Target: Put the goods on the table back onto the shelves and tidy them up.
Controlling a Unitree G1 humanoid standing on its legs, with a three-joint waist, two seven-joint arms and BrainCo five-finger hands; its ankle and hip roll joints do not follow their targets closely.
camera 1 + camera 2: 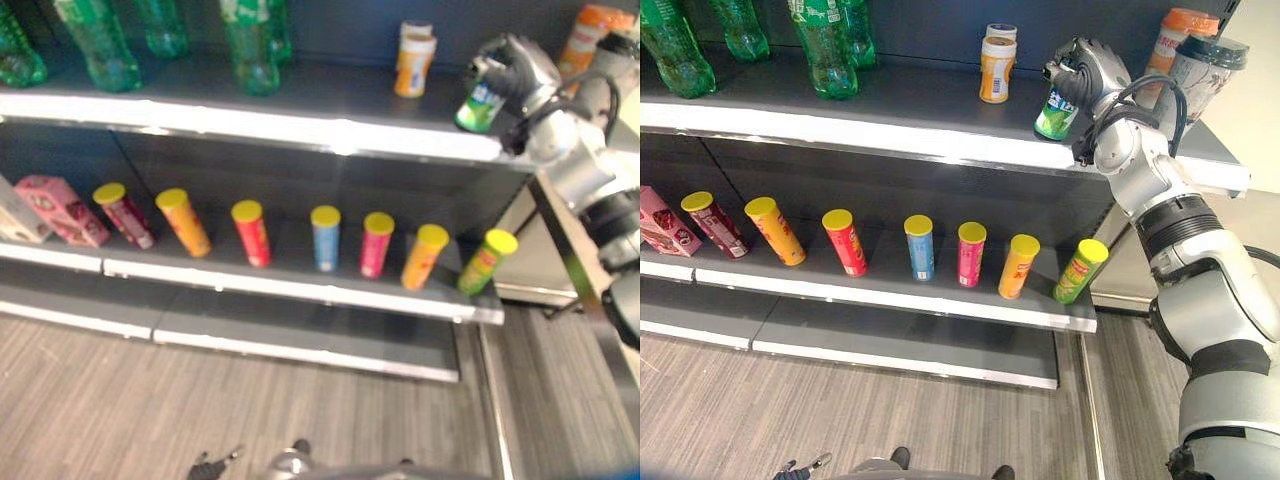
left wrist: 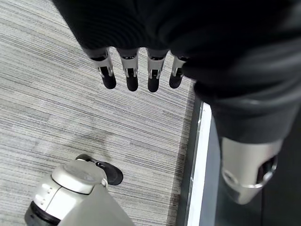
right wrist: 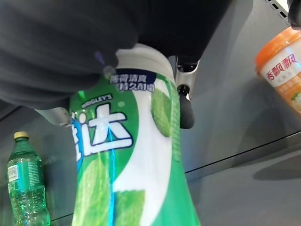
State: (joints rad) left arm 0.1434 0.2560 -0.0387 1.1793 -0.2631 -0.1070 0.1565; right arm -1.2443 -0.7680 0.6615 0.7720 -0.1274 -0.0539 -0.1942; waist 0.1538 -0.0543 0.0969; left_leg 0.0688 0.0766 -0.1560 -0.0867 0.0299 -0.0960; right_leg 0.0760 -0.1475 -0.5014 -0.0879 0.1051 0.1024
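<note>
The green gum bottle sits tilted at the top shelf's front edge, the right hand curled round its top; let go while it leans, I judge it could topple off. Its contents cannot be seen; the left hand hangs with fingers relaxed over the floor.

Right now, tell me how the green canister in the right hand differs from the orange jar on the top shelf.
The green canister is held tilted in the right hand; the orange jar stands upright and free. The canister sits near the top shelf's front edge; the jar stands further back. Both have white lids.
</note>
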